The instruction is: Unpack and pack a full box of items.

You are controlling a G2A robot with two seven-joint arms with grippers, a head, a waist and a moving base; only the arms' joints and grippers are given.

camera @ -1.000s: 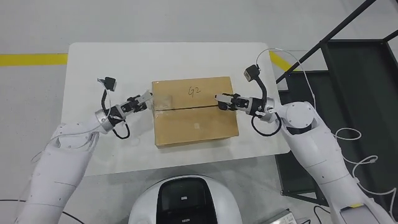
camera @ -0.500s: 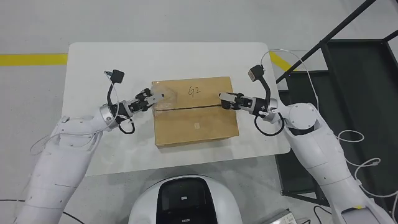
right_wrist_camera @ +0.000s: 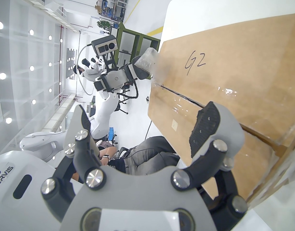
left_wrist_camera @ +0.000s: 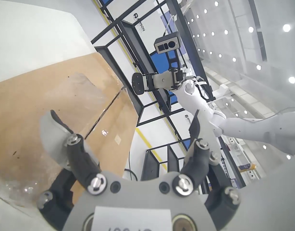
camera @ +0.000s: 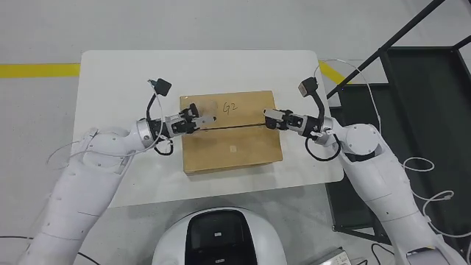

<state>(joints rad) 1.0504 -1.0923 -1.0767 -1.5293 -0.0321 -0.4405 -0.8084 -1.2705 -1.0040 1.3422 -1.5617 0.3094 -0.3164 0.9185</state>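
**Desk:** What lies nearest the robot here?

**Photographer:** The near flap of a brown cardboard box (camera: 221, 158), closed, with a small pale label (camera: 233, 148) on it. The white worktop (camera: 132, 73) lies under the box, and a bare margin shows all round it.

**Desk:** And the claws?

**Photographer:** Both are at the box's middle seam (camera: 235, 126), where the two top flaps meet. The left claw (camera: 206, 120) hovers over the box's left end of that seam, fingers spread wide and gripping nothing. The right claw (camera: 266, 116) sits at the box's right end, likewise wide and empty.

**Desk:** How would it handle?

**Photographer:** By the task the box is full, so it is probably heavy. The board looks stiff and the corners are square. Clear tape (camera: 193, 108) runs glossy along the seam; it looks slick, and at the box's left end it is crinkled and seems to be lifting. That loose end, or a flap edge at the seam, seems the likeliest hold for opening. Shifting the whole box would want a claw at each end.

**Desk:** Beyond the seam?

**Photographer:** The far flap, plain brown, bearing a handwritten mark (camera: 229, 107) in dark pen.
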